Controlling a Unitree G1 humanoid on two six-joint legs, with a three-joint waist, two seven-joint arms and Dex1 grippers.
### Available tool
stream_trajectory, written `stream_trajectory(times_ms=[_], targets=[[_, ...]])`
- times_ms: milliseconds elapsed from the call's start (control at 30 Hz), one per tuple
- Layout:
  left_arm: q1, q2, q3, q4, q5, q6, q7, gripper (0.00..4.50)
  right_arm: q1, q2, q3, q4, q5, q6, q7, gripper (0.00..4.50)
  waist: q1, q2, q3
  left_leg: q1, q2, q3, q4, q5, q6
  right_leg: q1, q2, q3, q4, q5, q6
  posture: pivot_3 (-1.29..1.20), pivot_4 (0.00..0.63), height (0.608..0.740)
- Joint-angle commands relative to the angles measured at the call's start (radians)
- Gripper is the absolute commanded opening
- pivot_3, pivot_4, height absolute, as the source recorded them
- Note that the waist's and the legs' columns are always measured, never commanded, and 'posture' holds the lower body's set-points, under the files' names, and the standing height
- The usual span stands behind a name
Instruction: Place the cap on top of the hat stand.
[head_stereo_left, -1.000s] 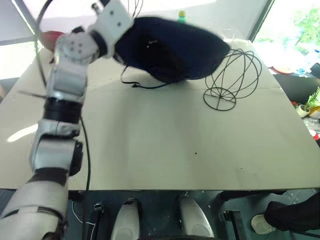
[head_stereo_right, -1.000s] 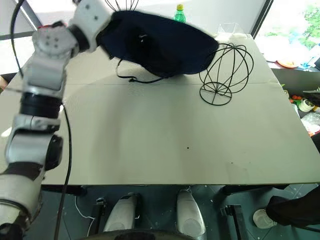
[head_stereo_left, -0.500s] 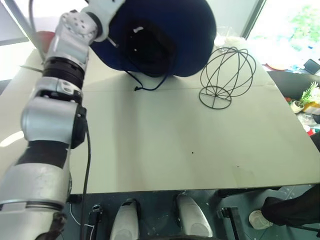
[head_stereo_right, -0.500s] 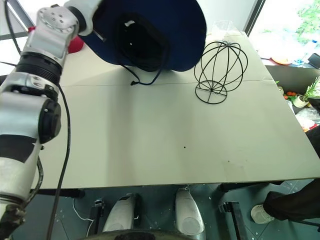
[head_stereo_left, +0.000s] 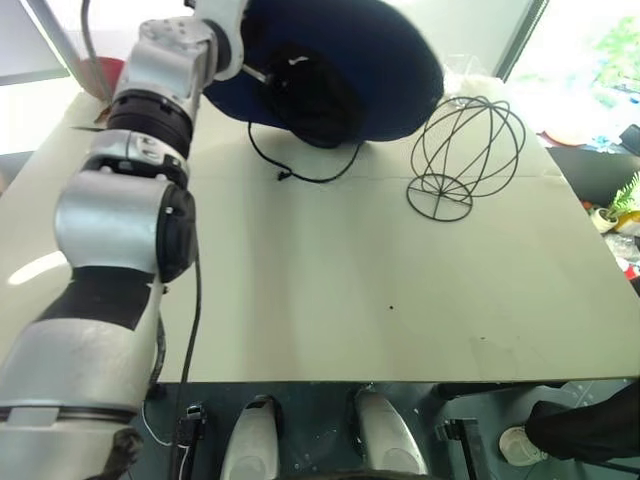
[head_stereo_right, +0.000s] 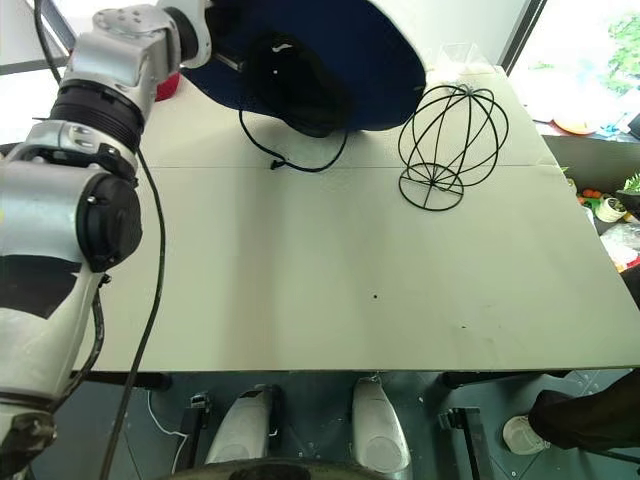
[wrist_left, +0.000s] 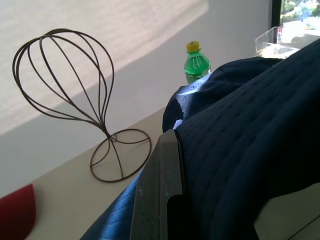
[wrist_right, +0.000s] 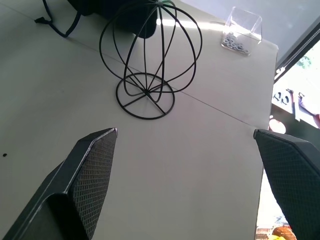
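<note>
Cap (head_stereo_left: 340, 60): navy, wide-brimmed; held aloft over the far-left part of the bench (head_stereo_left: 330, 290), hollow underside tilted toward the camera, chin cord (head_stereo_left: 300, 170) looping down to the surface.
Left hand (wrist_left: 170, 165): clamped together on the cap's brim fabric.
Hat stand (head_stereo_left: 468, 150): black wire globe, upright on its round base, bare; lies to the right of the cap and just below its brim edge, the two near but apart.
Nearer arm: left, already carrying; judged move is rightward, then down, crown centred over the globe.
Right hand (wrist_right: 185, 170): fingers spread apart, empty, pointing at the stand.
Clear box (wrist_right: 241, 30): beyond the stand, small pieces inside, too small to tell.
Green bottle (wrist_left: 196, 62): at the bench's far edge.
</note>
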Motion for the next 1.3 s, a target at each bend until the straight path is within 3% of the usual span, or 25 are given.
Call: stream_trajectory(times_ms=[33,233,400,600,733,1000,1300], targets=[[-0.077,-0.024,0.05,-0.002,-0.04,0.013,0.071,0.02,0.002,-0.006,-0.06,-0.012,-0.008,-0.003,0.002,4.5,0.0,0.0,0.0,0.0,0.0,0.0,0.0,0.0,0.0,0.0,0.0,0.0,0.0,0.0,0.0,0.0,0.15,0.739],[-0.135,-0.095,0.123,0.02,-0.092,0.022,0.158,0.02,0.037,0.019,-0.113,-0.05,-0.011,0.019,-0.003,4.5,0.0,0.0,0.0,0.001,0.0,0.0,0.0,0.0,0.0,0.0,0.0,0.0,0.0,-0.001,0.001,0.0,0.15,0.739],[-0.191,-0.195,0.137,0.017,-0.106,-0.011,0.121,0.02,0.062,0.041,-0.152,-0.084,-0.008,0.041,-0.012,4.5,0.005,-0.003,0.001,0.0,0.0,0.0,0.0,0.001,-0.002,0.0,0.0,0.0,0.0,-0.002,0.004,0.0,0.15,0.739],[-0.209,-0.328,0.103,0.001,-0.09,-0.061,0.027,0.02,0.084,0.061,-0.197,-0.125,-0.003,0.075,-0.021,4.5,0.005,-0.003,0.002,-0.001,-0.001,0.0,0.0,0.001,-0.003,0.0,-0.001,0.0,-0.002,-0.003,0.004,0.0,0.15,0.739],[-0.161,-0.375,0.016,-0.03,-0.022,-0.154,-0.011,0.02,0.109,0.07,-0.243,-0.152,-0.003,0.104,-0.017,4.5,-0.002,-0.004,0.002,-0.001,-0.001,0.0,-0.001,0.001,-0.003,0.0,0.0,0.0,-0.002,-0.003,0.004,0.0,0.15,0.739],[0.164,-0.305,-0.305,-0.296,0.225,-0.533,-0.088,0.02,0.177,0.088,-0.327,-0.183,-0.003,0.145,-0.002,4.5,-0.002,-0.003,0.002,0.003,-0.001,0.0,-0.001,0.001,-0.003,0.001,0.001,0.005,0.0,-0.002,0.001,0.0,0.15,0.739],[0.376,-0.217,-0.519,-0.388,0.473,-0.809,0.142,0.02,0.195,0.083,-0.335,-0.183,0.005,0.152,-0.001,4.5,0.007,-0.001,0.001,0.001,-0.002,0.001,0.0,0.002,-0.003,0.001,0.002,0.008,-0.001,0.001,-0.001,0.0,0.15,0.739]])
